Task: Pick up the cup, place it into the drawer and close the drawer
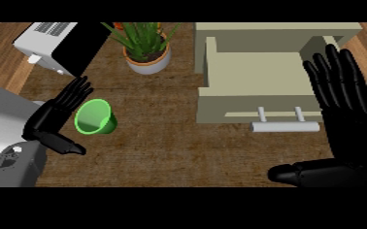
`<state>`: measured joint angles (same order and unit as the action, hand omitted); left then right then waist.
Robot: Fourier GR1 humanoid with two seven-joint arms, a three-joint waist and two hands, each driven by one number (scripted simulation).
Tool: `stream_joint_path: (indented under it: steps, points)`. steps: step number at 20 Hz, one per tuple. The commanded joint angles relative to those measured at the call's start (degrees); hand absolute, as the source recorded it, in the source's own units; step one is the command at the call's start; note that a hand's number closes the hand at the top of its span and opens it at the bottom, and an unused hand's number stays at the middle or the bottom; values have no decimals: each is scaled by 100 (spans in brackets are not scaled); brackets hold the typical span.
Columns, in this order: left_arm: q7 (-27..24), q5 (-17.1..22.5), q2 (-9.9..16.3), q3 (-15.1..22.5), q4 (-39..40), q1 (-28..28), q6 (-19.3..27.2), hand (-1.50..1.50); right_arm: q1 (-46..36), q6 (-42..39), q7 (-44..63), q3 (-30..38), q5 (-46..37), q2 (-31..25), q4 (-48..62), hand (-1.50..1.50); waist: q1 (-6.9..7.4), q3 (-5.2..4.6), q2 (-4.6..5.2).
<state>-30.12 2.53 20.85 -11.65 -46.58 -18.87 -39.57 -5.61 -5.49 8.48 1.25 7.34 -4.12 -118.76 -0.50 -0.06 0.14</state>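
Note:
A green cup [95, 118] stands upright on the wooden counter at the left, its mouth facing up. My left hand [57, 115] is just left of it, fingers straight and pointing up beside the cup's rim, thumb [68, 146] spread below; nothing is held. The beige drawer [251, 75] stands pulled open at the upper right, its inside bare, with a pale bar handle [284, 126] on its front. My right hand [337, 97] is raised open at the right edge, fingers straight beside the drawer, thumb [297, 172] low.
A potted plant [147, 48] in a white pot stands behind the cup. A white and black appliance [54, 46] sits at the back left corner. Bare counter [179, 145] lies between the cup and the drawer front.

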Motion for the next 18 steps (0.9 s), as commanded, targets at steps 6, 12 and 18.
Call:
stream_joint_path:
  steps: [6, 12, 18]
  points:
    - [-1407, -404, 83, 180, 1434, -422, -232, -150, 58, -89, 340, 85, 272, -106, -335, -150, -67, -6, 12]
    - [-2008, -612, 175, 286, 2104, -638, 2, -150, 158, -368, -160, 342, 490, -193, 92, -150, -109, -9, 40]
    - [-2206, -716, 55, 444, 2388, -784, 160, -150, -299, 23, -24, 77, 12, 12, 255, -150, -45, -7, 27]
